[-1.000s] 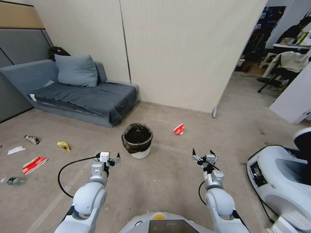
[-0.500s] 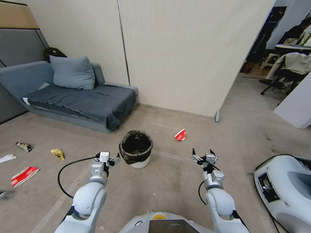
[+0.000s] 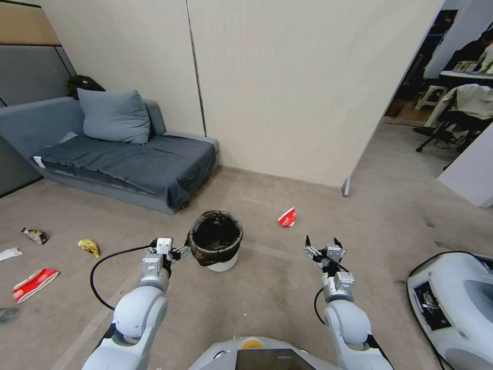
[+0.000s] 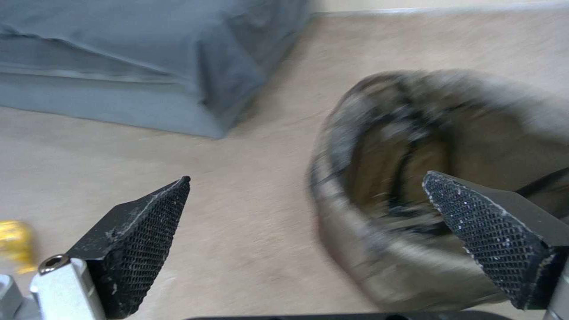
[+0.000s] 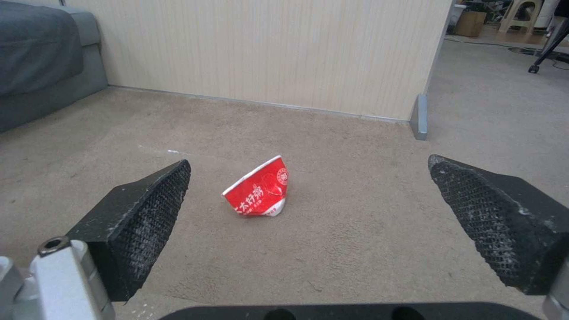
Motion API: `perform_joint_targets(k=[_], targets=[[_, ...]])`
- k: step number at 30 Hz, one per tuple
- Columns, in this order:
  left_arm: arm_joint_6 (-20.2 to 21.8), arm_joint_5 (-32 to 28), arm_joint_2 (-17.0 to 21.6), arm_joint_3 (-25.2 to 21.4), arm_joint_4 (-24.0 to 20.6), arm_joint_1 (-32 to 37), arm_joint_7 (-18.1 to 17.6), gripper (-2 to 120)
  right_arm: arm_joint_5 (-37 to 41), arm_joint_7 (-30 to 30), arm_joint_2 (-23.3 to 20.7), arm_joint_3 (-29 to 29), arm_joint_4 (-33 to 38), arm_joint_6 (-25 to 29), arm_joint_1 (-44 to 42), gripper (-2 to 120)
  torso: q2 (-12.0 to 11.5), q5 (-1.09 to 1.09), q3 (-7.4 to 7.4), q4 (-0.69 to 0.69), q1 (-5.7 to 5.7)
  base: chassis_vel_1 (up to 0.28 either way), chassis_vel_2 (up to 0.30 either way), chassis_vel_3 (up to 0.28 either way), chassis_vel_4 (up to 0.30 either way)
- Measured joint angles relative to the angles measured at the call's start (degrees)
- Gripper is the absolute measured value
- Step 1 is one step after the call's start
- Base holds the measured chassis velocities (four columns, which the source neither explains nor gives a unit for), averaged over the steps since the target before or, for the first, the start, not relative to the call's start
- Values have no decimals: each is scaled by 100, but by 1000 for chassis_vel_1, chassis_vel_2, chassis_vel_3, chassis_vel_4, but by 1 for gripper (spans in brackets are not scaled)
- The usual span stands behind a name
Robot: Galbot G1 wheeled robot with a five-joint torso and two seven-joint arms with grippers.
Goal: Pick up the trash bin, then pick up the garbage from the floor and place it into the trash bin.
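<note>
The trash bin [image 3: 222, 262], white with a black liner over its rim, stands on the floor just ahead. My left gripper [image 3: 168, 251] is open beside its left rim; in the left wrist view the left gripper [image 4: 307, 178] straddles the near wall of the blurred trash bin [image 4: 415, 146]. My right gripper [image 3: 323, 245] hangs open above bare floor, well right of the bin. In the right wrist view the right gripper [image 5: 309, 161] faces a crumpled red-and-white carton [image 5: 261, 189], a piece of garbage also lying beyond the bin [image 3: 287, 217].
More garbage lies at the left: a yellow wrapper [image 3: 89, 247], a flat red carton [image 3: 35, 284], a dark wrapper [image 3: 35, 235] and a white tissue [image 3: 9, 254]. A grey sofa [image 3: 128, 159] stands at the back left, a white machine [image 3: 452, 303] at the right.
The whole view has shifted, so the camera moved. My left gripper now sits closer to the bin's rim. The right gripper holds the same pose.
</note>
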Motion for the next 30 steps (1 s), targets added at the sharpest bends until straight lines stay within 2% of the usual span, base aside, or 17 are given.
perform_joint_targets(k=[2, 3, 6, 8, 10, 11, 13, 18, 30], targets=[[12, -621, 296, 28, 48, -310, -38, 100, 0, -1, -11, -13, -31, 5, -23, 100, 0, 0, 0, 1, 0, 0, 0, 0, 0], [12, -621, 296, 28, 48, -310, -38, 100, 0, -1, -11, -13, -31, 5, -23, 100, 0, 0, 0, 1, 0, 0, 0, 0, 0], [15, -1429, 656, 182, 304, -805, -160, 100, -11, -4, -10, -56, -80, 15, -47, 100, 0, -2, 0, 2, 0, 0, 0, 0, 0], [15, -1617, 777, 236, 422, -995, -204, 100, -18, -4, -12, -77, -102, 18, -42, 100, 0, -1, 0, 0, 0, 0, 0, 0, 0], [16, -2082, 1047, 409, 782, -1453, -301, 100, -42, -7, -31, -134, -169, 18, -1, 100, 0, 0, 0, 4, 0, 0, 0, 0, 0], [16, -2082, 1047, 409, 782, -1453, -301, 100, -42, -7, -31, -134, -169, 18, -1, 100, 0, 0, 0, 4, 0, 0, 0, 0, 0], [17, -2337, 1192, 701, 1157, -1914, -333, 100, -72, -7, -16, -159, -220, 33, -15, 100, 0, 0, 0, 2, 0, 0, 0, 0, 0], [33, -2694, 1049, 1277, 1846, -2573, -448, 100, -121, -7, 26, -149, -261, 86, -53, 100, 0, 0, 1, 1, 0, 0, 0, 0, 0], [33, -2929, 754, 1965, 2813, -3309, -652, 100, -155, -4, 51, -143, -370, 138, -39, 100, 0, 1, 1, 1, 1, 0, 0, 0, 0]])
